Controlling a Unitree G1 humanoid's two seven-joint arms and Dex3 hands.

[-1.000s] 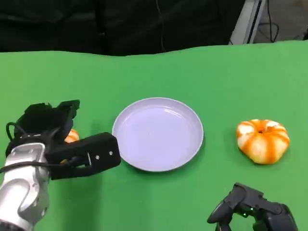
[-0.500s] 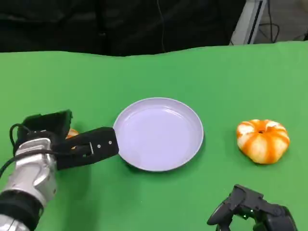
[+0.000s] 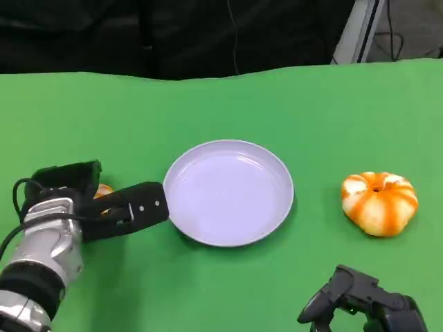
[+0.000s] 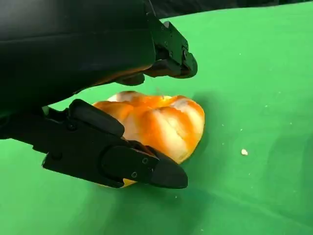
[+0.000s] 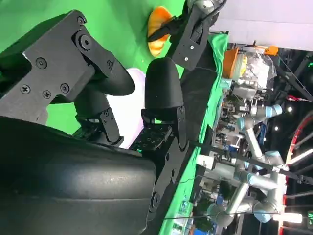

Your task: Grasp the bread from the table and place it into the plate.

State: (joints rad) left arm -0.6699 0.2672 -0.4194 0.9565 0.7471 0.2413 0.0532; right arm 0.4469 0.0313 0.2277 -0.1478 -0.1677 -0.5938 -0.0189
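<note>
Presently on the green table (image 3: 311, 104): one pale lavender plate (image 3: 229, 192), round, set near the middle, nothing in it. One bread (image 4: 161, 122), orange with pale stripes, lies on the cloth just left of the plate; in the head view a sliver of it (image 3: 102, 191) shows under the left hand. Left hand (image 3: 104, 204): low over that bread, black fingers (image 4: 117, 156) spread around it on both sides, one finger reaching toward the plate's rim. The bread sits on the table surface, apart from the plate. A second bread-like piece (image 3: 379, 202), orange and white, rounded, rests well to the right of the plate, untouched. Right hand (image 3: 360, 304): at the near right edge of the table, holding nothing, fingers loosely apart, near the second piece but not touching it.
</note>
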